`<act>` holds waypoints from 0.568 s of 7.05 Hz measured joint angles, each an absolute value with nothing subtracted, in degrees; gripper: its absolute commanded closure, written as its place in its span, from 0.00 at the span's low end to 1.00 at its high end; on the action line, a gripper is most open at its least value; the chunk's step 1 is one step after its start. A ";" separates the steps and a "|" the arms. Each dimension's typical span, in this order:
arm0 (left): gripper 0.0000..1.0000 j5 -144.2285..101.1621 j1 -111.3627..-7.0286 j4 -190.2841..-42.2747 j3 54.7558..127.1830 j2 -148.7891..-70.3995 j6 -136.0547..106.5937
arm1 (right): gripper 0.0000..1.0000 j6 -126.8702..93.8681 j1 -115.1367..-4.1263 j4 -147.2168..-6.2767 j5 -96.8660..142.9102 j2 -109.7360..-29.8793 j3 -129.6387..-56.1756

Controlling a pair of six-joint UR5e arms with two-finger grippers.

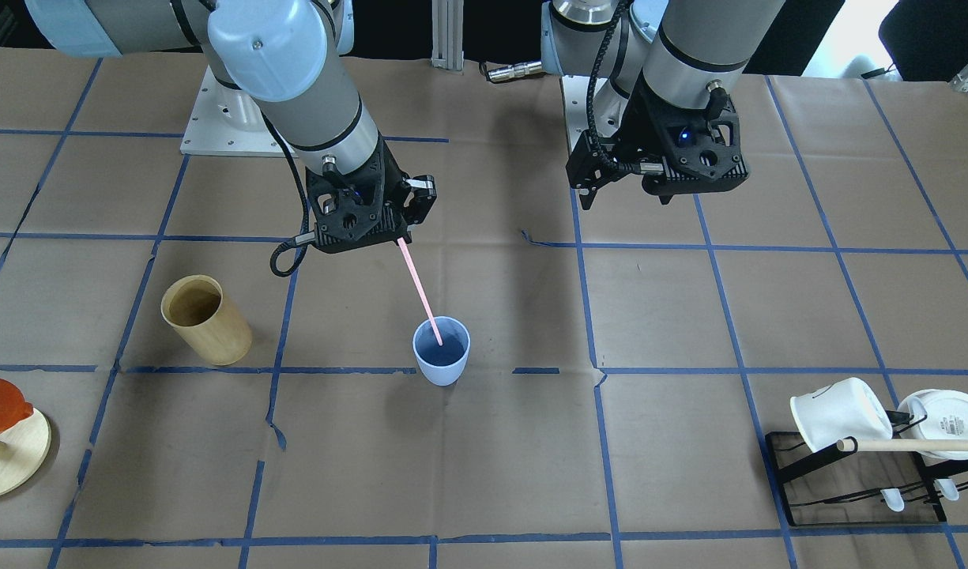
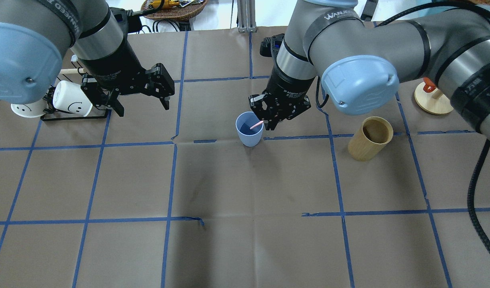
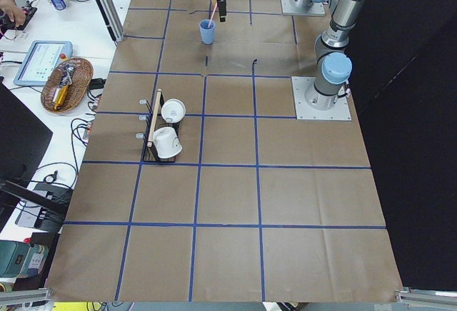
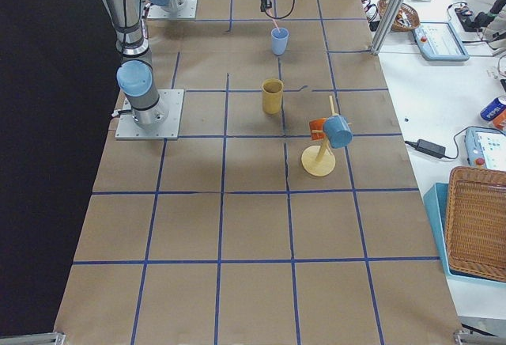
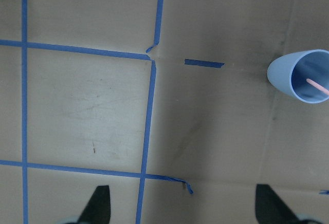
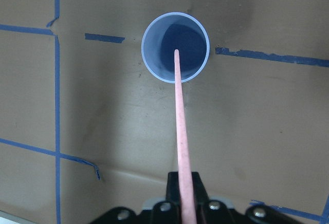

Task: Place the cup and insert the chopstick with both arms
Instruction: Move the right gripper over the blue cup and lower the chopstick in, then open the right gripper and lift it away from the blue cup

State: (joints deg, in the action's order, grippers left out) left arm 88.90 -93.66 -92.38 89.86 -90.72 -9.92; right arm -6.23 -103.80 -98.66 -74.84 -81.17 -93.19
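The light blue cup (image 1: 444,371) stands upright on the brown paper near the table's middle. My right gripper (image 1: 401,237) is shut on the upper end of the pale pink chopstick (image 1: 420,288). The stick slants down and its lower end is inside the cup's mouth. The right wrist view shows the chopstick (image 6: 181,131) running from the jaws to the cup (image 6: 193,34). In the overhead view the right gripper (image 2: 269,122) is just right of the cup (image 2: 249,140). My left gripper (image 2: 141,108) is open and empty, well to the left of the cup (image 5: 288,75).
A tan wooden cup (image 1: 207,320) stands beside the blue cup on my right side. A black rack with white mugs and a wooden dowel (image 1: 847,466) sits near my left gripper. A round wooden stand with an orange piece (image 1: 9,450) is at the far right.
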 measured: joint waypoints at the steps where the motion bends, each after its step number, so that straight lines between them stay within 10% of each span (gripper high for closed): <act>1: 0.00 88.80 -93.61 -92.65 89.84 -90.81 -9.01 | 0.53 -6.49 -103.80 -98.65 -74.67 -80.78 -93.29; 2: 0.00 88.70 -93.61 -92.73 89.80 -90.90 -8.28 | 0.24 -7.65 -103.80 -99.00 -74.38 -80.20 -93.29; 4: 0.00 88.72 -93.60 -92.73 89.75 -90.90 -7.87 | 0.04 -10.10 -103.86 -100.49 -74.41 -79.58 -93.27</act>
State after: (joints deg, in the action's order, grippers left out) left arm 88.72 -93.60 -92.73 89.75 -90.90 -7.87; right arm -10.10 -103.86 -100.49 -74.41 -79.58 -93.27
